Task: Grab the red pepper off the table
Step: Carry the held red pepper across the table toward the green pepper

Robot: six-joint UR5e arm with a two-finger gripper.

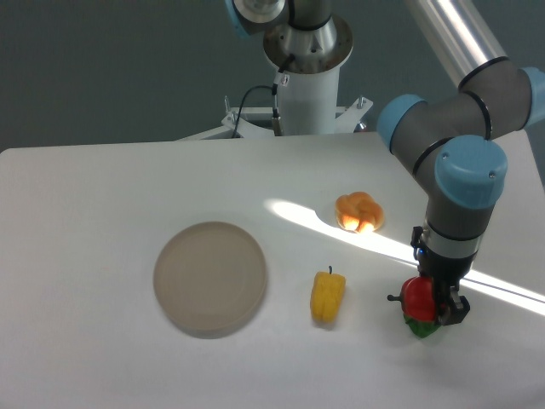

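Note:
The red pepper (pixel 418 298) is small and glossy, with a short dark stem pointing left. My gripper (pixel 431 304) is shut on it and holds it above the white table (pixel 102 196) at the front right. Straight beneath it lies the green pepper (pixel 421 327), mostly hidden by the red pepper and the fingers. The arm's blue-capped wrist (pixel 464 183) stands directly above the gripper.
An orange lobed pepper (pixel 358 211) lies in a sunlit streak at the right of centre. A yellow pepper (pixel 327 295) lies left of the gripper. A round beige-grey plate (pixel 210 277) sits at the front left. The robot base (pixel 306 77) stands behind the table.

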